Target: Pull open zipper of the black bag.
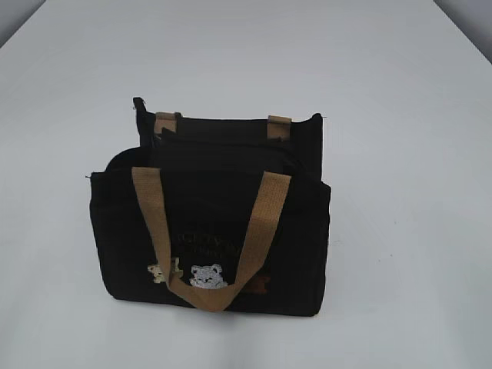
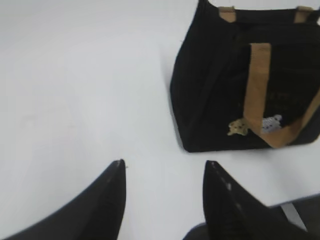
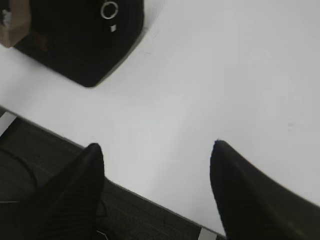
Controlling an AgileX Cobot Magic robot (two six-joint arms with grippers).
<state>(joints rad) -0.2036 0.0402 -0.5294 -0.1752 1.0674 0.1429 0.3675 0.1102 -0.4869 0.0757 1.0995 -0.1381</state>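
The black bag stands upright mid-table, its front tan handle hanging down over small embroidered bears. In the left wrist view the black bag is ahead and to the right of my left gripper, which is open over bare table with nothing between its fingers. In the right wrist view one end of the black bag fills the top left corner. A shiny silver ring with a small tab on it looks like the zipper pull. My right gripper is open and empty, well short of the bag.
The white table stretches all round the bag. Its front edge runs under my right gripper, with dark floor below. Neither arm shows in the exterior view.
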